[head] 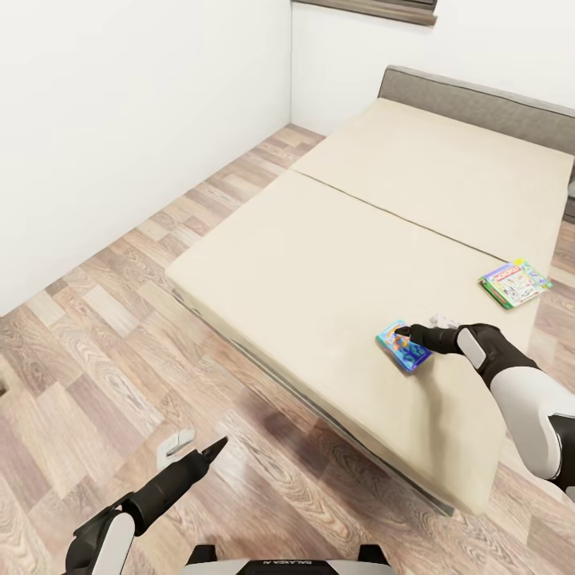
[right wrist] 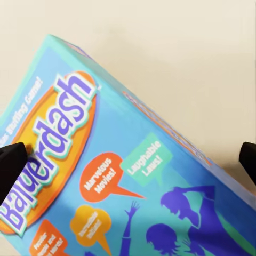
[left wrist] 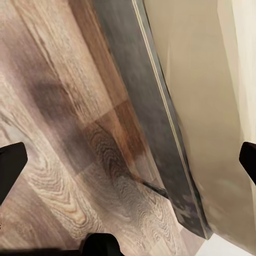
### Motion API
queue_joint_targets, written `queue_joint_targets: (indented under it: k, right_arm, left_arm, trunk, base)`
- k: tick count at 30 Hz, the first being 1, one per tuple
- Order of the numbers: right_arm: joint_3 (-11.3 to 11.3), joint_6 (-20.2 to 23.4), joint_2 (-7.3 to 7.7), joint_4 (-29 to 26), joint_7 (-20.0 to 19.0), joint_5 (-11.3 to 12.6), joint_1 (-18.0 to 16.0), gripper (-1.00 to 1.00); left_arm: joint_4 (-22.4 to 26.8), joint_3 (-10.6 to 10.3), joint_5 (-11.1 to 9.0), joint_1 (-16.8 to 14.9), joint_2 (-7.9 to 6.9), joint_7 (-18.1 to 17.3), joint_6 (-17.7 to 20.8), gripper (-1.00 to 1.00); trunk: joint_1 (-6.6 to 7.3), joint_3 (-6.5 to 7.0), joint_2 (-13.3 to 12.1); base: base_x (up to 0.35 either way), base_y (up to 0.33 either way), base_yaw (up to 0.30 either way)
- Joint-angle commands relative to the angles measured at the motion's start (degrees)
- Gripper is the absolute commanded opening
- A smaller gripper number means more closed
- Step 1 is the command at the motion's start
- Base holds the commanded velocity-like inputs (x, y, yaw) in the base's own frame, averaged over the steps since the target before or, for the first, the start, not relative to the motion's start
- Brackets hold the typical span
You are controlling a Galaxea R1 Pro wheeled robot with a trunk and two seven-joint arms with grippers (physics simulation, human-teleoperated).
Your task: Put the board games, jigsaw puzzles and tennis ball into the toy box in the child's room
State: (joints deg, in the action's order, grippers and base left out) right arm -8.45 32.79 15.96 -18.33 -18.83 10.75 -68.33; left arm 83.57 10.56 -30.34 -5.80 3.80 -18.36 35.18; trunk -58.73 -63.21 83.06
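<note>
Two board games lie on the beige bed [head: 319,255]. The white-green Monopoly box [head: 515,282] rests near the bed's right edge. A blue Balderdash box [head: 403,346] lies nearer the front, flat on the mattress. My right gripper [head: 403,331] hovers right over this blue box, and in the right wrist view the box [right wrist: 122,176] spreads under the open gripper [right wrist: 128,162], its fingertips [right wrist: 10,170] wide apart. My left gripper [head: 212,449] hangs low over the wood floor, open [left wrist: 128,162], with nothing between its fingers.
The bed's dark grey frame [left wrist: 154,117] runs along the wood-plank floor [head: 104,335] beside my left gripper. A grey headboard [head: 479,100] stands at the far end. White walls close the left and back. A small white part of my left wrist shows against the floor.
</note>
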Motion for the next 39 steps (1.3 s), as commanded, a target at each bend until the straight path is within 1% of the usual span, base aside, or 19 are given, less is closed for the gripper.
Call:
queue_joint_targets:
  k: [1,8,27,39]
  right_arm:
    - [-0.19,0.46,-0.04,4.27,-0.14,0.32,0.03,1.0]
    - [-0.19,0.44,-0.13,4.27,-0.15,0.3,0.04,1.0]
    - [-0.17,0.4,-0.29,4.27,-0.15,0.27,0.04,1.0]
    - [-0.17,0.36,-0.31,4.27,-0.15,0.24,0.04,1.0]
  left_arm:
    - [0.02,0.16,-0.24,-0.05,0.07,-0.17,0.49,1.0]
    - [0.02,0.14,-0.24,-0.07,0.07,-0.16,0.5,1.0]
    - [-0.03,0.16,-0.24,-0.09,0.07,-0.1,0.5,1.0]
    - [-0.17,0.17,-0.19,-0.09,0.07,-0.1,0.41,1.0]
  trunk:
    - [0.0,-0.04,0.02]
    - [0.0,-0.04,0.02]
    - [0.0,-0.04,0.02]
    - [0.0,-0.04,0.02]
  base:
    - [-0.123,0.0,0.074]
    - [-0.206,0.0,0.077]
    - [-0.302,0.0,0.082]
    - [-0.104,0.0,0.083]
